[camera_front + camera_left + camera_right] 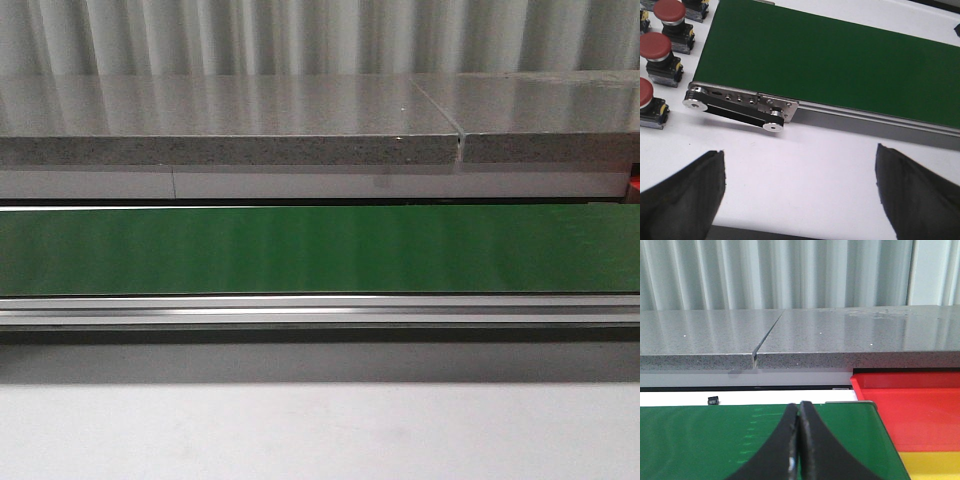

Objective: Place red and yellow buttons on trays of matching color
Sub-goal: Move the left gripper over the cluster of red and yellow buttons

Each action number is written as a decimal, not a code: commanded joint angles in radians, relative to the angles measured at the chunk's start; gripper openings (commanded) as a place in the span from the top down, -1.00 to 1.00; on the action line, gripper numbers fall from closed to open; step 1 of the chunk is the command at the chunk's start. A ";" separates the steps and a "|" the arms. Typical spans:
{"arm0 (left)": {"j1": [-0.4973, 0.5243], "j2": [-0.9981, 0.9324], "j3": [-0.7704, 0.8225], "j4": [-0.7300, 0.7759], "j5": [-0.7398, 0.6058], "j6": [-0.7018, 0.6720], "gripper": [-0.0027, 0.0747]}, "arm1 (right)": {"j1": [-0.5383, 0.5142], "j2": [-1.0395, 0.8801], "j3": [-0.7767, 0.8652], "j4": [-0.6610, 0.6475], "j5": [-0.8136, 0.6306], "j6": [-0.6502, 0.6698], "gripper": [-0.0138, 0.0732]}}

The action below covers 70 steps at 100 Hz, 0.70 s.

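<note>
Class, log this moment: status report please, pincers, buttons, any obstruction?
Left pincer open, empty. Right pincer shut, empty, over green belt. Red buttons beside belt end, untouched. Nothing blocking in view.

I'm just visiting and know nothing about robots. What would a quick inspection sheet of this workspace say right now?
Surface: white table carrying a green conveyor belt, bare in all views.
Job's things: red buttons stand in a row on the table beside the belt's end; red tray and yellow tray sit at the other end, nothing seen in their visible parts. No yellow buttons seen.
Clutter: nothing seen.
Grippers: left gripper has jaws wide apart, holding nothing; right gripper has jaws pressed together, holding nothing.
Cables: nothing seen.
Surroundings: grey speckled counter, corrugated wall.
</note>
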 commanded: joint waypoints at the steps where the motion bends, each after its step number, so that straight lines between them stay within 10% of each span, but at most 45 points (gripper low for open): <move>1: 0.003 0.013 -0.031 0.041 -0.046 -0.097 -0.70 | -0.003 -0.004 0.001 -0.012 -0.082 -0.003 0.84; 27: 0.005 0.080 -0.030 0.454 0.033 -0.411 -0.70 | -0.003 -0.004 0.001 -0.012 -0.082 -0.003 0.84; 70: 0.052 0.352 -0.028 0.572 -0.080 -0.586 -0.67 | -0.003 -0.004 0.001 -0.012 -0.082 -0.003 0.84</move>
